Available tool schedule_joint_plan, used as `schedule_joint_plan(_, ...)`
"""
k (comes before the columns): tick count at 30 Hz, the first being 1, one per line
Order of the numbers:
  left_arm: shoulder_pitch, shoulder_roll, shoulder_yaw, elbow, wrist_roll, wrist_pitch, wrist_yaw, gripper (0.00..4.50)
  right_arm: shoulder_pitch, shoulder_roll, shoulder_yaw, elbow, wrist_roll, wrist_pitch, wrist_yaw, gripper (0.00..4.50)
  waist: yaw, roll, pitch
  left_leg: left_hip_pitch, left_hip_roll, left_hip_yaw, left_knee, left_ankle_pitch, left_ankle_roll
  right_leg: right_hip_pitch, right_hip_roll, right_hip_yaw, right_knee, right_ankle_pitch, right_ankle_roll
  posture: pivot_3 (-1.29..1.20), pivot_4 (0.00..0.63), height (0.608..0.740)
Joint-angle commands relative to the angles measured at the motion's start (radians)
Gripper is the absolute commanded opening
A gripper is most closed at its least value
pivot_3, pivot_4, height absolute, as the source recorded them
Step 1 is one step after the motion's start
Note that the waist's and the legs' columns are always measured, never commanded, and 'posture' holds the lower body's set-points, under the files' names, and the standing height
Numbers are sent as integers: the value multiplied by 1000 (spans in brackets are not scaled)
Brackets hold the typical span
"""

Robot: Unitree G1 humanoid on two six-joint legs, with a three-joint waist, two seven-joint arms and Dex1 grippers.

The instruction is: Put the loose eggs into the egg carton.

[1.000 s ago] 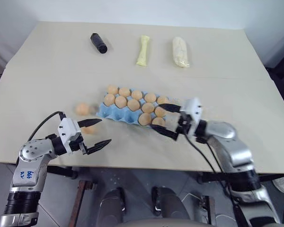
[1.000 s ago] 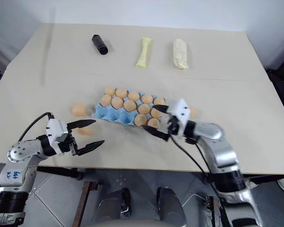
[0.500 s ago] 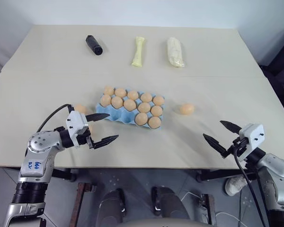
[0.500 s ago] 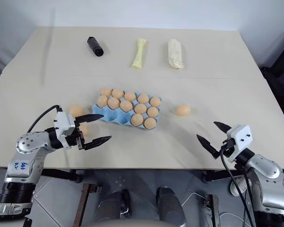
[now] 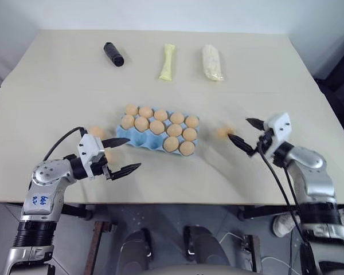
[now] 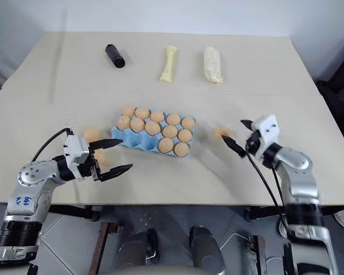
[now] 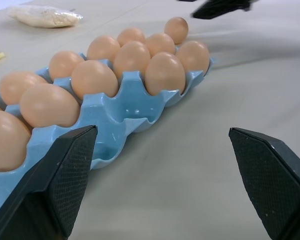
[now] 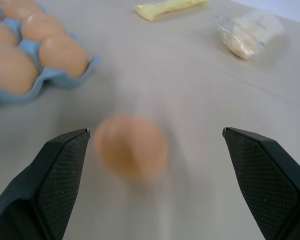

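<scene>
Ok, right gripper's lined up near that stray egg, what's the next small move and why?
Probably ease the open right gripper forward until its fingers straddle the loose orange-brown egg, then close. That egg lies on the beige table just right of the light-blue moulded egg carton, directly ahead of the gripper and not yet between its fingers.

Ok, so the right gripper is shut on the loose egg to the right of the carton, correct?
Not quite. The right gripper is open, its fingers spread but still short of the loose egg, which lies on the table to the right of the carton, not gripped. The right wrist view shows it best.
</scene>
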Motion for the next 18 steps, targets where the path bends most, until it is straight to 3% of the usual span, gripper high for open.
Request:
schedule_joint_plan(1, 25, 2, 29, -57, -14, -6, 19, 4500, -65, 13, 42, 96, -32, -1, 22, 4479, 1, 0, 0, 0, 0, 0, 0, 1, 1, 0, 0, 0, 0, 0, 0, 0, 150, 740)
schedule_joint_plan(2, 28, 2, 32, -60, -12, -7, 27, 4500, -82, 16, 51, 127, -45, -18, 22, 4479, 3, 0, 0, 0, 1, 0, 0, 1, 2, 0, 0, 0, 0, 0, 0, 0, 150, 740)
schedule_joint_plan(5, 54, 3, 49, -85, -17, -2, 46, 4500, -143, 41, 65, 233, -74, -45, 1, 3906, 4, 0, 0, -1, 0, 0, 0, 1, 3, 0, 0, -1, 0, 0, 0, 0, 150, 740)
schedule_joint_plan(10, 82, 8, 70, -106, -20, 2, 61, 4500, -159, 53, 71, 243, -56, -66, 54, 2376, 2, 0, 0, -1, 0, 2, 0, -1, 0, -1, -1, 0, -1, 0, 0, 0, 150, 740)
schedule_joint_plan(15, 101, 9, 103, -112, -27, 6, 83, 4500, -156, 78, 72, 63, 23, 25, 109, 2275, -8, 1, 0, -1, 1, 2, 0, -1, -1, -2, 0, 0, 1, 0, 0, 0, 150, 740)
schedule_joint_plan(18, 119, 16, 151, -104, -44, 19, 100, 4500, -186, 131, 132, -131, 81, 180, 112, 2275, -22, 1, 0, -1, 2, 1, 0, -1, -1, -2, 0, -1, 2, 0, 0, 0, 150, 740)
